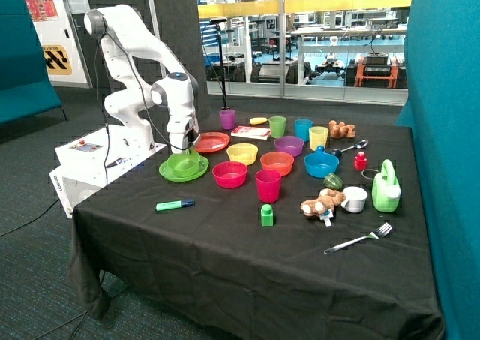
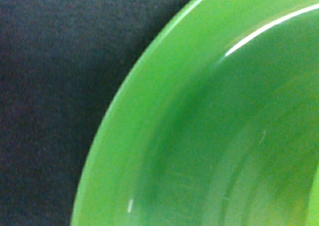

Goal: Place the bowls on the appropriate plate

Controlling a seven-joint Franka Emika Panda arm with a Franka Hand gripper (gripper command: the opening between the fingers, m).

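The lime green bowl (image 1: 184, 162) rests on a matching green plate (image 1: 171, 173) near the table's corner closest to the robot base. My gripper (image 1: 182, 146) hangs right at the bowl's rim, low over the plate. An orange-red plate (image 1: 212, 142) lies just behind the green one with nothing on it. In the middle of the table, the orange-red bowl (image 1: 277, 162) stands on the black cloth among other bowls. The wrist view is filled by the green plate (image 2: 164, 111) against the black cloth (image 2: 45, 86); no part of the gripper shows there.
Yellow (image 1: 242, 153), pink (image 1: 229, 174), purple (image 1: 289, 145) and blue (image 1: 321, 163) bowls surround the orange-red one. A pink cup (image 1: 268, 185) and several cups stand nearby. A green marker (image 1: 175, 204), green block (image 1: 267, 215), plush toy (image 1: 322, 202) and fork (image 1: 360, 239) lie toward the front.
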